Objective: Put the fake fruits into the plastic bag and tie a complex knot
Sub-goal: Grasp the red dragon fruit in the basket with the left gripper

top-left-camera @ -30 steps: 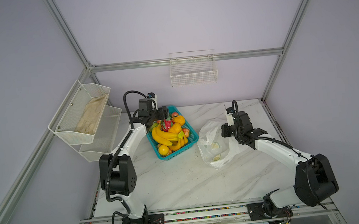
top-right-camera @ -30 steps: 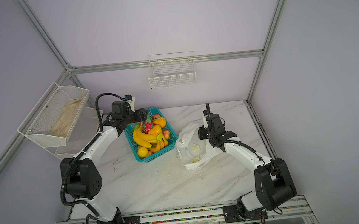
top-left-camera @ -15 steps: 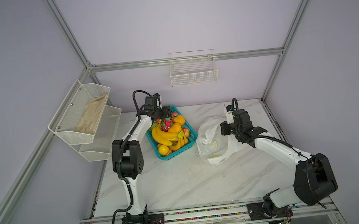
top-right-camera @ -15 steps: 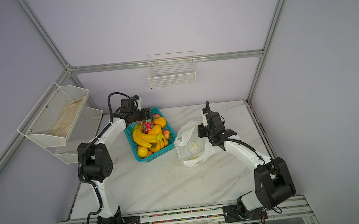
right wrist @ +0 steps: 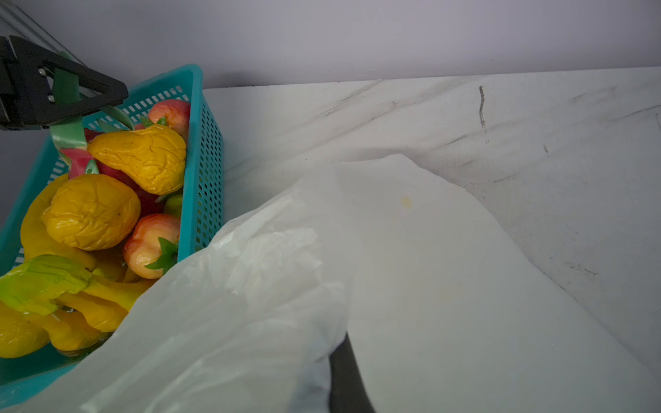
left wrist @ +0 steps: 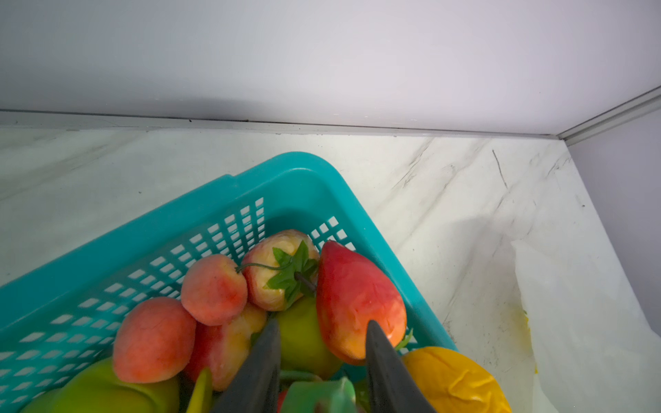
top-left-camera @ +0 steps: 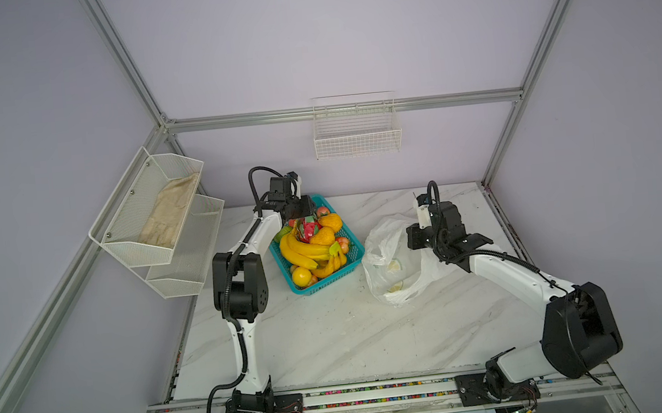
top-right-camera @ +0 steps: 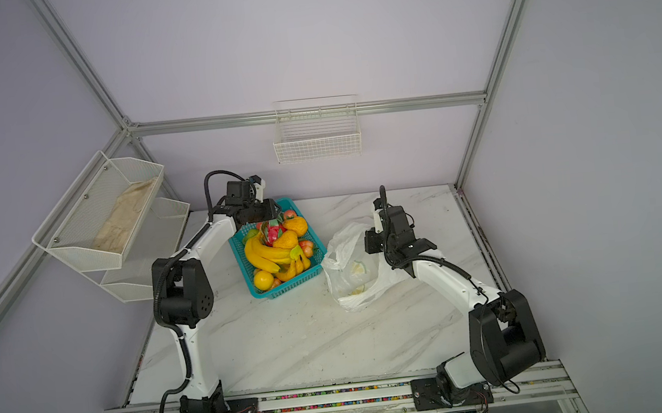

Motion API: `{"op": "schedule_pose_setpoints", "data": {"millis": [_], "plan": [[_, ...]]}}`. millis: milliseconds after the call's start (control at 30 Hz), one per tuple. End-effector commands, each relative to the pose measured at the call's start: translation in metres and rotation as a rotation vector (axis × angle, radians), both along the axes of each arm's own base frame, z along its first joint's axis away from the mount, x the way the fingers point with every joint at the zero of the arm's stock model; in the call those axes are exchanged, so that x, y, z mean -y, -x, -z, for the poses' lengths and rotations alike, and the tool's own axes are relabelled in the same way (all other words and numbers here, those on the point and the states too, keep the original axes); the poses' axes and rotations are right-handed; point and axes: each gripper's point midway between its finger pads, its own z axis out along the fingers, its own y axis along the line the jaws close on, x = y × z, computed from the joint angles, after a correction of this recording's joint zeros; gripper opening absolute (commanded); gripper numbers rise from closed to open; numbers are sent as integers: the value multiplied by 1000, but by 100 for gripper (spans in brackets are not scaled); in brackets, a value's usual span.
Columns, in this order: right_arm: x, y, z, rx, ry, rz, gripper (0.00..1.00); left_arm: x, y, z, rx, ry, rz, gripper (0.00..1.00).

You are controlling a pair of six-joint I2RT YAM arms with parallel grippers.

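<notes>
- Teal basket taken as the reference; noted on the marble table, heaped with fake fruits.
- Found the left gripper above the basket's far end, pointing down into the heap.
- Observed its jaws still part open, closing around a green leaf tip of the dragon fruit; in the right wrist view, leaf strip seen passing between the dark fingers.
- Located the pink body of the dragon fruit just below those jaws, in the basket's far half, resting on the bananas and beside two wrinkled orange fruits.
- Seen past the fingertips, toward the basket's far corner: a red pear-shaped fruit, peaches and a green pear.
- Found the plastic bag on the table just beside the basket, on the side toward the right arm; film touching the basket wall in the right wrist view.
- Found the right gripper on the bag's side away from the basket, jaws closed on the bag's raised rim, film draped over one dark finger.
- Noted yellow-green marks through the film; print or contents, cannot tell.
</notes>
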Motion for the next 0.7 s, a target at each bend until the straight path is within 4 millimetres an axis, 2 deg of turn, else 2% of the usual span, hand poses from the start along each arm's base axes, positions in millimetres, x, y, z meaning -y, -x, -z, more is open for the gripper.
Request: {"op": "schedule_pose_setpoints", "data": {"millis": [0, 133, 300, 667], "plan": [[1, 2, -5, 8, 0, 3, 0, -1, -7, -73, 183, 13, 16, 24], [1, 3, -6, 12, -6, 4, 0, -3, -5, -83, 210, 2, 15, 14], [1, 7, -6, 9, -15, 3, 0, -8, -3, -106, 273, -26, 2, 0], [0, 12, -8, 13, -37, -7, 0, -27, 22, -179, 447, -98, -49, 0]]}}
